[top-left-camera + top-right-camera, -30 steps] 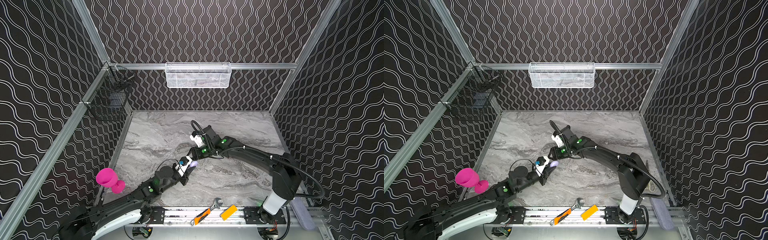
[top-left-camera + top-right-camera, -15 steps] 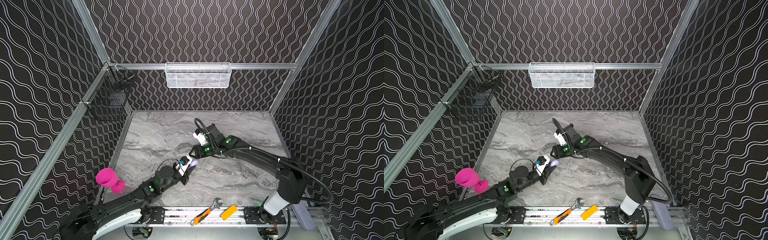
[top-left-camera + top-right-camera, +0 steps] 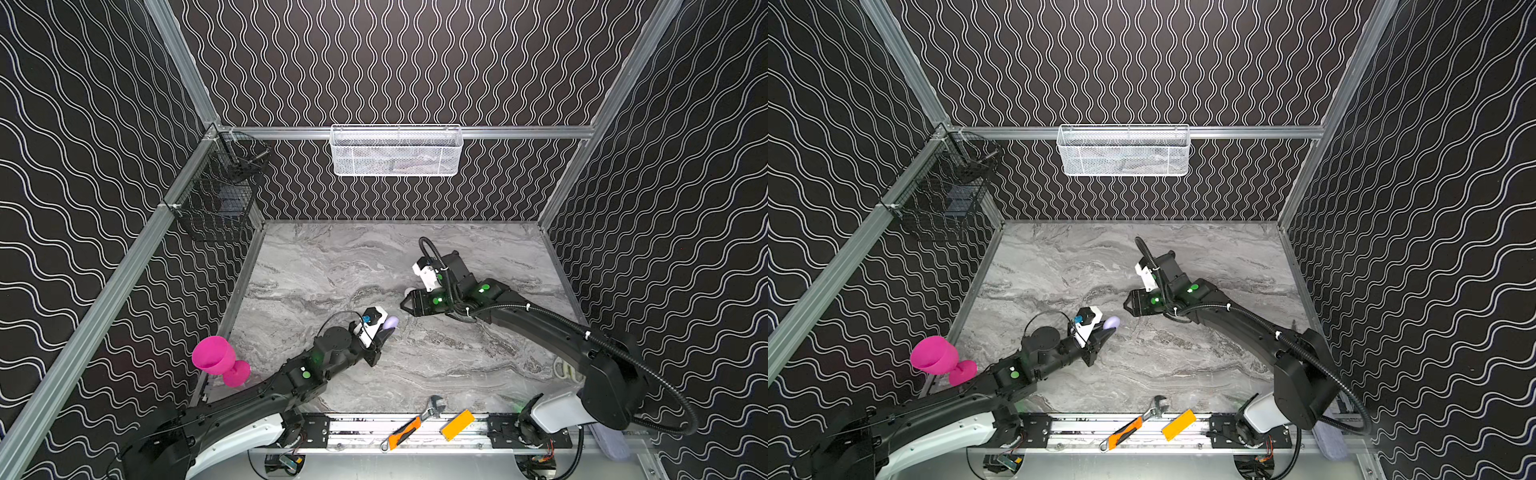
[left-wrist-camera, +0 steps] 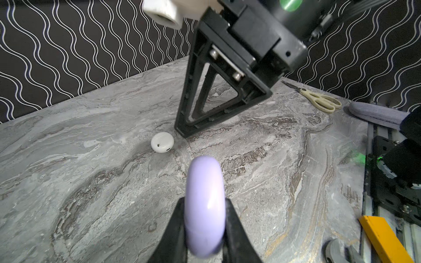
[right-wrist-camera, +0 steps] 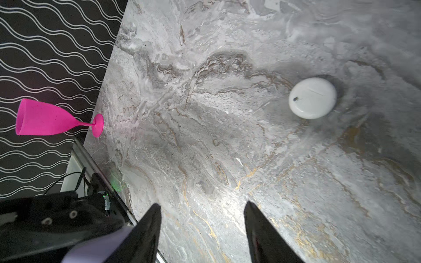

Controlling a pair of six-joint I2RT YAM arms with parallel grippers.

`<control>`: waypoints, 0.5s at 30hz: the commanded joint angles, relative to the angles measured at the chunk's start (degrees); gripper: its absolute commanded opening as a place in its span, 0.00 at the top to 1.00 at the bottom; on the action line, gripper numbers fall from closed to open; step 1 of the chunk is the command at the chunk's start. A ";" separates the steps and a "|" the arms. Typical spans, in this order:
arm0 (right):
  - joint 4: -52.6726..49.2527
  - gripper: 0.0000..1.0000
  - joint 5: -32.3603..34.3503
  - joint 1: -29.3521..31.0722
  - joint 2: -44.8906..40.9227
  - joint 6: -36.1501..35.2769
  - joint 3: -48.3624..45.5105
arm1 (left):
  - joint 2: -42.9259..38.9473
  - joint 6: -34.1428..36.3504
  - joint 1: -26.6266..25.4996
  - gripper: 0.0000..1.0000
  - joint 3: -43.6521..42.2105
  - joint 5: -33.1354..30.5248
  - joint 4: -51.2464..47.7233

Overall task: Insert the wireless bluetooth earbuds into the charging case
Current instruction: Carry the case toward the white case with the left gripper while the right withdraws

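Left pincer [image 4: 204, 211] clamps the lavender case [image 4: 205, 182] on edge near the white case [image 5: 312, 98], right pincer [image 5: 202, 206] hangs open and empty just beside it, no earbuds in sight, so insertion seems not yet begun.

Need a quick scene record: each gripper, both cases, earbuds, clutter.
left gripper: shut on lavender case, held edgewise, case looks closed
right gripper: open, empty, over the table
white case: closed, lying flat on the table, apart from both grippers
earbuds: none visible in any view
clutter: pink goblet upright at the table's left edge; scissors lying near the right edge
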 commanded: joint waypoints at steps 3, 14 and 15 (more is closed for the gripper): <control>4.42 0.38 -1.42 -3.35 -3.54 0.29 -3.93 | 2.13 -1.79 0.07 0.97 2.89 0.00 -1.66; 9.10 0.38 -3.84 -8.52 -9.45 -0.09 -13.35 | 9.01 -5.57 0.40 0.99 7.52 0.69 -1.47; 10.21 0.38 -4.42 -8.96 -10.03 0.10 -14.41 | 9.82 -5.82 0.83 0.99 8.22 1.19 -1.90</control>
